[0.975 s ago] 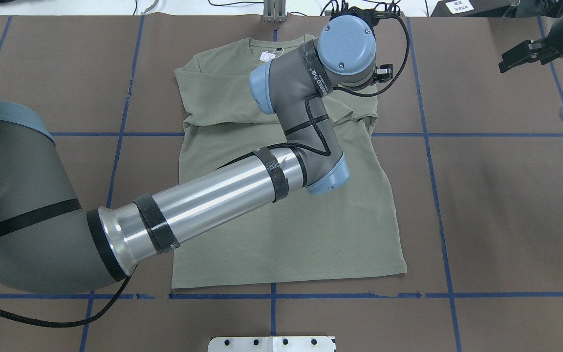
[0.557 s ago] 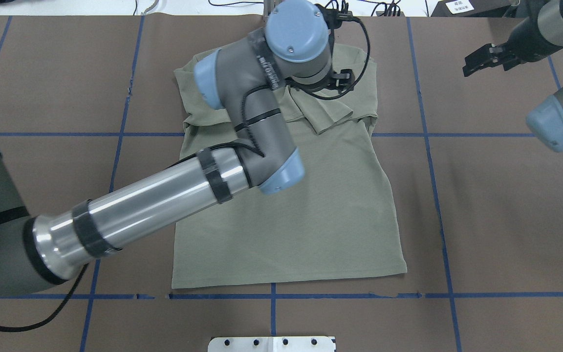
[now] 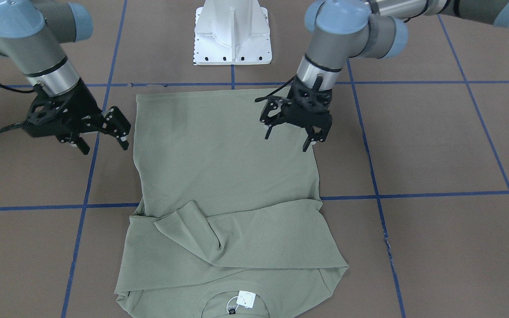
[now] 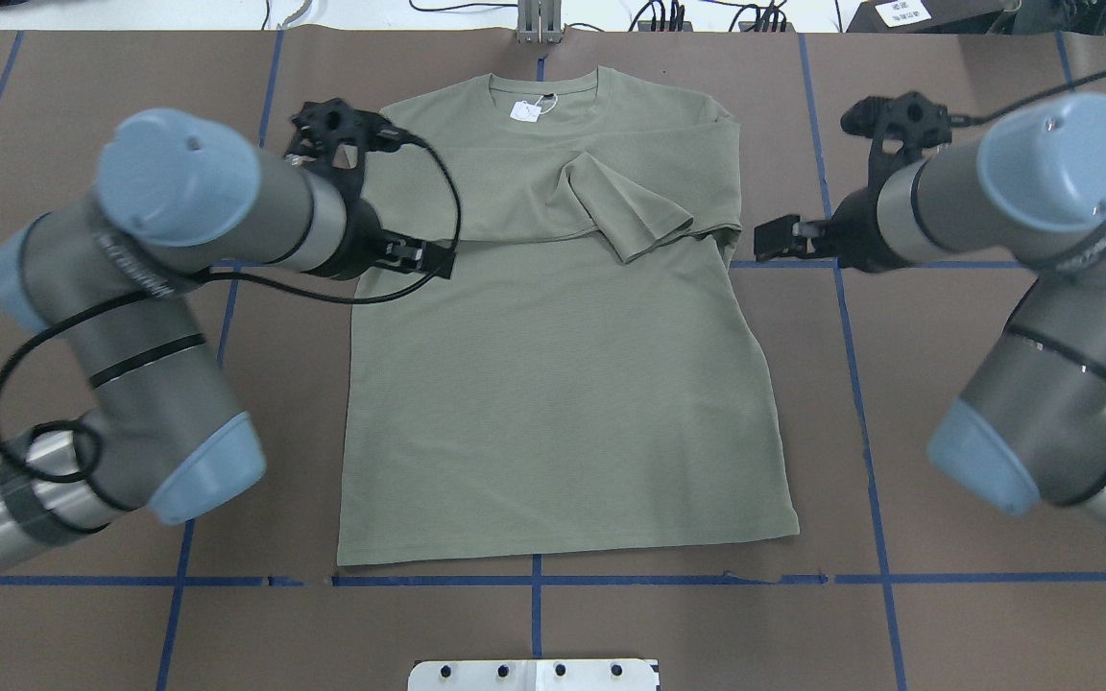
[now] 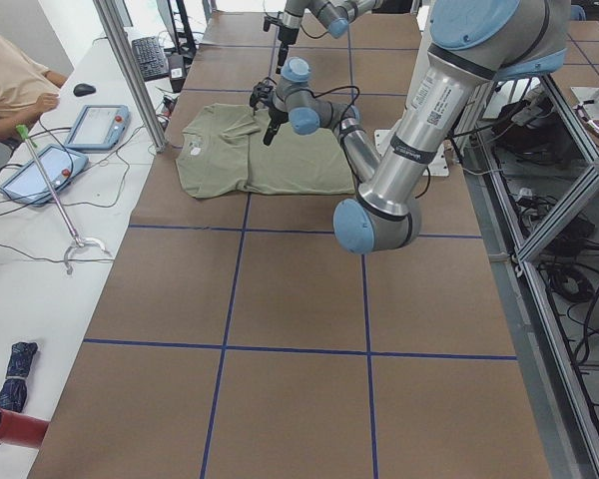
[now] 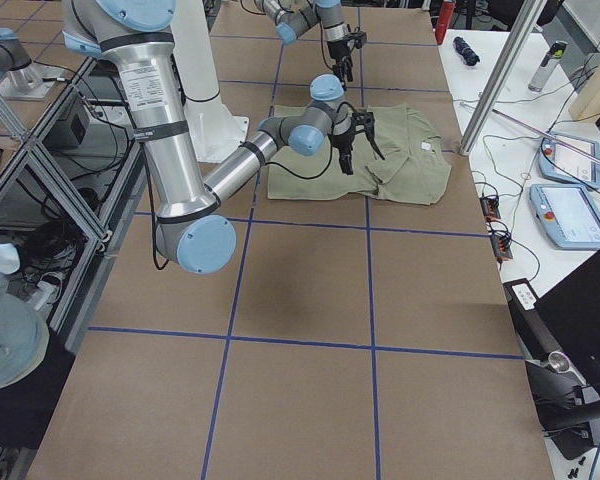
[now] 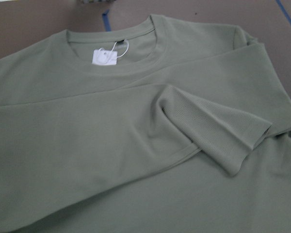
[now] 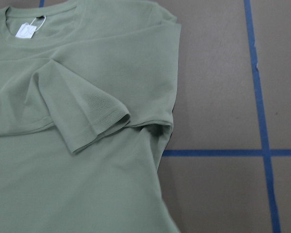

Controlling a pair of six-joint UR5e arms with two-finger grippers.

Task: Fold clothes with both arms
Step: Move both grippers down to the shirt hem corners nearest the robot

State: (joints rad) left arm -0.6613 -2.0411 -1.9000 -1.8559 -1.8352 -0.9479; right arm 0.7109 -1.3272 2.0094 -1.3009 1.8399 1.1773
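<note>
The sage-green shirt [image 4: 563,384] lies flat on the brown table, neck and white tag [image 4: 524,110] at the far edge. Both sleeves are folded across the chest, one cuff [image 4: 644,226] lying on top. No chest logo shows. My left gripper [image 3: 286,141] is open and empty, held above the shirt's left side; in the overhead view it [image 4: 419,257] sits at the left edge by the sleeve fold. My right gripper [image 3: 103,145] is open and empty just off the shirt's right edge, also in the overhead view [image 4: 783,240]. The wrist views show the shirt [image 7: 136,145] [image 8: 63,145] and some of the taped table.
The white pedestal base [image 3: 232,35] stands at the near edge behind the hem. Blue tape lines [image 4: 841,288] grid the table. A metal post [image 4: 539,24] stands beyond the collar. A bench with tablets [image 5: 95,125] and a seated person runs along the far side.
My left arm has swung back from over the shirt's upper right to its left side. My right arm has come in from the far right corner to the shirt's right edge.
</note>
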